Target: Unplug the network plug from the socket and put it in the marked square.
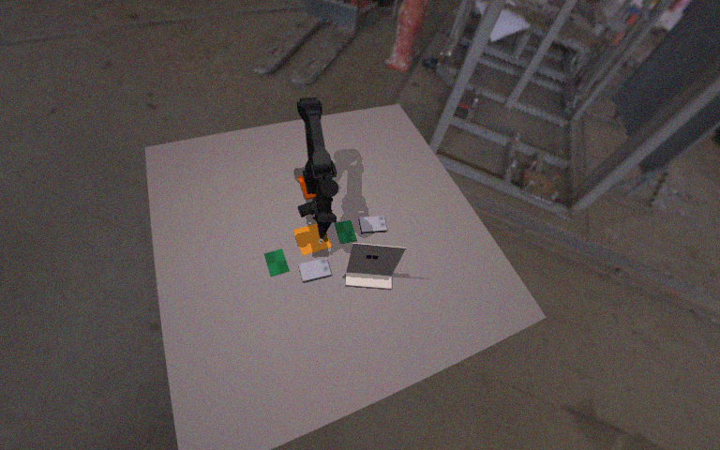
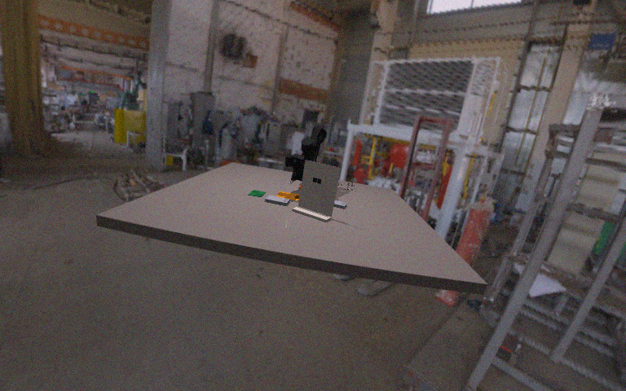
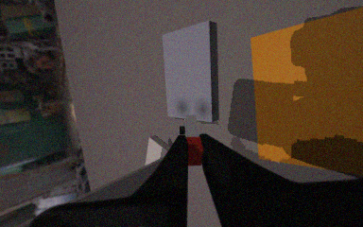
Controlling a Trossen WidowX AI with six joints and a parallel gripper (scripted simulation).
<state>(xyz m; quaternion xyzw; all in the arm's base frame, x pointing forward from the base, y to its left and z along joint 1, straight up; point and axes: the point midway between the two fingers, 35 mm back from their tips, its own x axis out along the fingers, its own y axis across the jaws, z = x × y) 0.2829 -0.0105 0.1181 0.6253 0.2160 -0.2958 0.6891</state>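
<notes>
The concrete floor is grey-brown and unevenly stained. Weathered, pale wall panels form the hall's rear boundary. A bright window is located high above. A metal ladder frame stands beyond the table. General lighting is dim.
</notes>
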